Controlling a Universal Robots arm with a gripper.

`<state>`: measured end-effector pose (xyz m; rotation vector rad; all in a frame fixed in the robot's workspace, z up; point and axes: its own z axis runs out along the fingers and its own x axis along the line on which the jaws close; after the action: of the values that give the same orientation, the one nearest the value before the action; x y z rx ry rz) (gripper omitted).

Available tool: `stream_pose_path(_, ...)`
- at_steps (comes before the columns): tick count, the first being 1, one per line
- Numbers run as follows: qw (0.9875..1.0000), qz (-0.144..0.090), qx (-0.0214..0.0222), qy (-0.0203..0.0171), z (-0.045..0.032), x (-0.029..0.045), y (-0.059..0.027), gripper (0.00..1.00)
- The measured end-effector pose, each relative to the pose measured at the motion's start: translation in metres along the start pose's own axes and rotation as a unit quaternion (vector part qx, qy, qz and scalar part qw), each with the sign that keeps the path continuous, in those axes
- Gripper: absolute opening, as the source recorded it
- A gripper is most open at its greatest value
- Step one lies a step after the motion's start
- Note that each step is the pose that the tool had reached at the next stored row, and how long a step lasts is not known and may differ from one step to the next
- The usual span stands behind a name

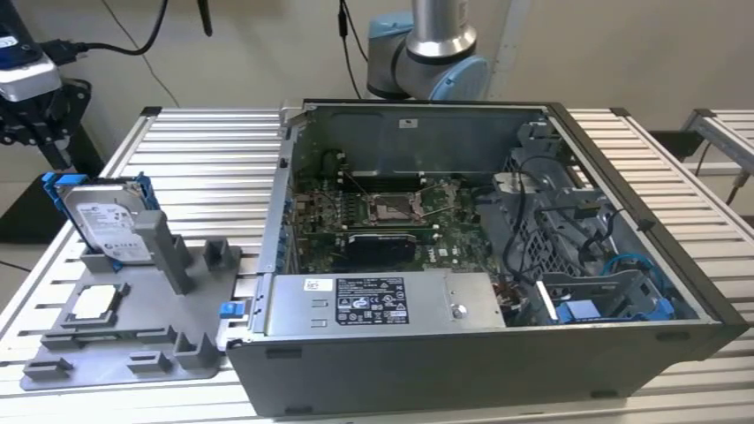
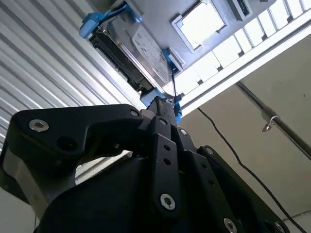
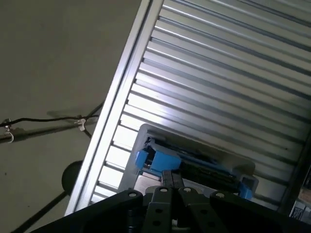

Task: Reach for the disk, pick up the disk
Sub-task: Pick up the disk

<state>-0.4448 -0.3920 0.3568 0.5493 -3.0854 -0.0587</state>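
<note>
1. Black pincer (image 2: 163, 103): in both wrist views its two fingers lie pressed together with nothing between them, so it is closed and holds nothing.
2. The disk (image 1: 109, 219) stands on edge in a slot of the grey holder (image 1: 130, 340). The holder sits on the slatted table (image 1: 200, 141), at the exterior view's left of the open computer case (image 1: 471, 353).
3. The disk's label face is toward the exterior camera and its blue frame shows along both side edges. Its long axis runs up and down, leaning back a little.
4. In the second wrist view the disk (image 2: 143, 46) lies straight ahead of the fingertips, which line up with a blue corner of the frame. Whether they touch the frame I cannot tell.
5. In the first wrist view the disk (image 3: 199, 162) is seen edge-on just beyond the tips, with its thin edge running crosswise to the fingers.
6. By my judgement the pincer is nearly upon the disk but has no grip on it. The closed fingers cannot yet straddle the thin edge.
7. A small square chip (image 1: 94, 302) lies flat on the same holder, apart from the disk.
</note>
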Motion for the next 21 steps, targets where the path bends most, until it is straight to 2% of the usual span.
stream_pose_path(4, 0.9995, -0.031, 0.0000, 0.0012, 0.0000, 0.0000, 0.0000, 0.00)
stream_pose_path(8, 0.9983, -0.058, 0.0000, 0.0022, 0.0000, 0.0000, 0.0000, 0.00)
stream_pose_path(13, 0.9971, -0.076, 0.0000, 0.0029, 0.0000, 0.0000, 0.0000, 0.00)
stream_pose_path(21, 0.9922, -0.124, 0.0000, 0.0048, 0.0000, 0.0000, 0.0001, 0.00)
